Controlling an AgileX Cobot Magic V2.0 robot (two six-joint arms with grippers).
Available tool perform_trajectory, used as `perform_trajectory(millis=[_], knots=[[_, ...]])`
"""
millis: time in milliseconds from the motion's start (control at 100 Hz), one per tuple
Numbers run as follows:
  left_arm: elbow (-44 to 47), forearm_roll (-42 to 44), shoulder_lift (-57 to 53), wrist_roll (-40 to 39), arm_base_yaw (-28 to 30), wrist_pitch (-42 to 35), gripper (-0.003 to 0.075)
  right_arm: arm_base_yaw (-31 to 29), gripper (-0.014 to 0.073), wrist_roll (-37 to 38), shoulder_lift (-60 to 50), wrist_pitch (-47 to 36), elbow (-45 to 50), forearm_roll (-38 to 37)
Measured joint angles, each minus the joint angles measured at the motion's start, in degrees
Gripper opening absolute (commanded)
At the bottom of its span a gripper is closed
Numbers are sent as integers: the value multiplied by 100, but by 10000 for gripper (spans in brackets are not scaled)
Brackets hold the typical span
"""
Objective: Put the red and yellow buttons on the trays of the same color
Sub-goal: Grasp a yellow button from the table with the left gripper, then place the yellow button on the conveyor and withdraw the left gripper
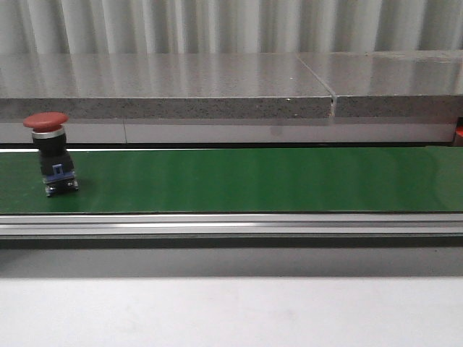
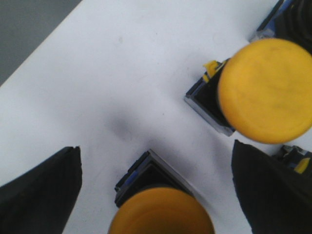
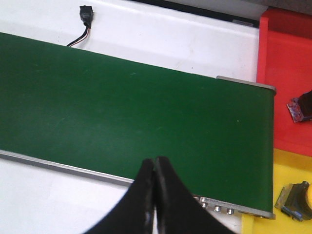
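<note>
A red button (image 1: 49, 152) stands upright at the far left of the green belt (image 1: 253, 181); neither gripper shows in the front view. My left gripper (image 2: 156, 146) is open over a white surface, and a yellow button (image 2: 161, 212) sits between its fingers without touching them. A second yellow button (image 2: 265, 90) stands just beyond. My right gripper (image 3: 155, 160) is shut and empty above the belt's near edge (image 3: 63, 168). At the belt's end lie the red tray (image 3: 287, 58) and the yellow tray (image 3: 287, 168). The yellow tray holds a yellow button (image 3: 296, 200).
A dark button body (image 3: 302, 107) sits on the red tray, its cap cut off by the frame. More button parts (image 2: 295, 163) crowd beside the left gripper's finger. A black plug and cable (image 3: 86, 17) lie beyond the belt. A grey stone ledge (image 1: 217, 87) runs behind it.
</note>
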Motion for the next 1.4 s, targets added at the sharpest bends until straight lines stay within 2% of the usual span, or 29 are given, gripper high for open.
perform_trajectory(millis=[40,130,300,400,580,890,1100,1400], knots=[[0,1,10,0,0,-5,554,0,-60,0,0,0,0,0],[0,-17,12,0,0,-28,451,0,-60,0,0,0,0,0],[-9,-26,22,0,0,-4,132,0,-60,0,0,0,0,0],[-9,-26,-1,0,0,62,-21,0,-60,0,0,0,0,0],[-9,-26,-327,0,0,280,-20,0,-60,0,0,0,0,0],[-9,-26,-1700,0,-181,606,-20,0,-60,0,0,0,0,0],[-9,-26,-2419,242,-873,816,-20,0,-60,0,0,0,0,0],[-9,-26,-2387,411,-2040,1008,-20,0,-60,0,0,0,0,0]])
